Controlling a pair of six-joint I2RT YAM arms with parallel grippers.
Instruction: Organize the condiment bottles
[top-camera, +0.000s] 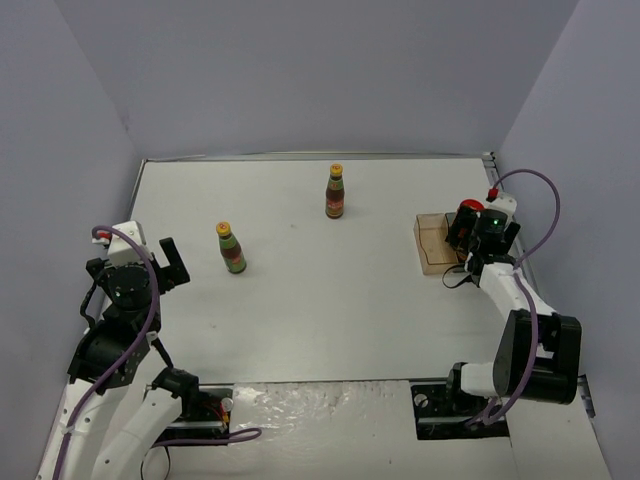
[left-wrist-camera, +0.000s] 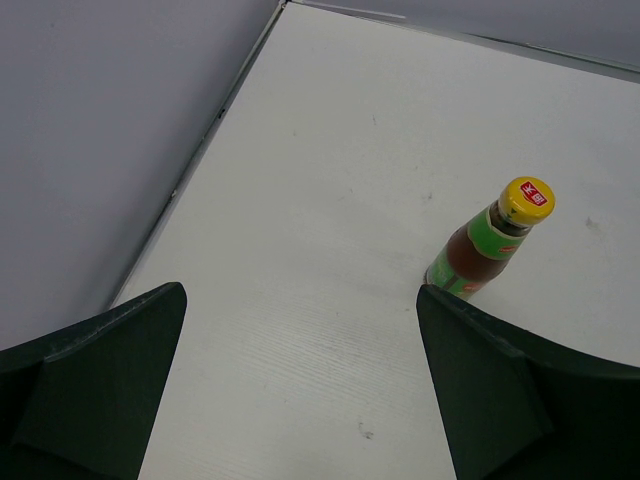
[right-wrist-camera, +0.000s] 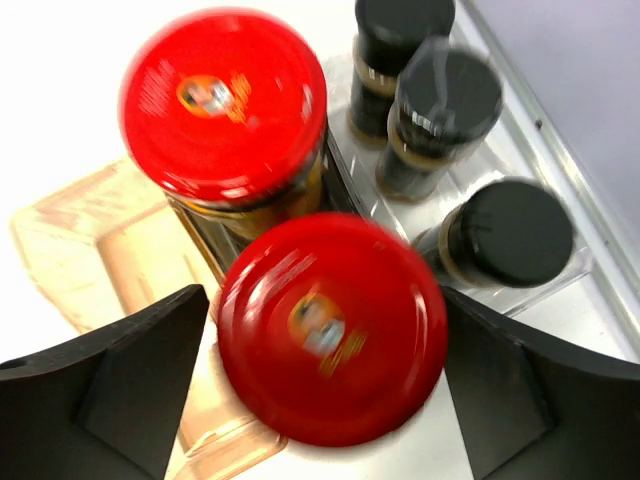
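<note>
R gripper (right-wrist-camera: 320, 310) straddles red-lidded jar (right-wrist-camera: 330, 340), upright at tray (right-wrist-camera: 70, 250) by table (top-camera: 300, 320) right edge. Fingers just beside lid; gripping or not, can't tell. Beyond: second jar (right-wrist-camera: 222, 105), 3 shakers (right-wrist-camera: 445, 95). L gripper (left-wrist-camera: 300, 292) wide open nr left edge, pitched down. Green-label bottle (left-wrist-camera: 490, 245) upright ahead-right, L arm nearer, likely next pick. Other tall bottle (top-camera: 335, 192) nr far edge.

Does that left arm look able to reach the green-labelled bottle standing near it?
Probably yes. The left arm faces the green-labelled bottle with its jaws wide open, and only bare table lies between them, so nothing seems to block the way.
</note>
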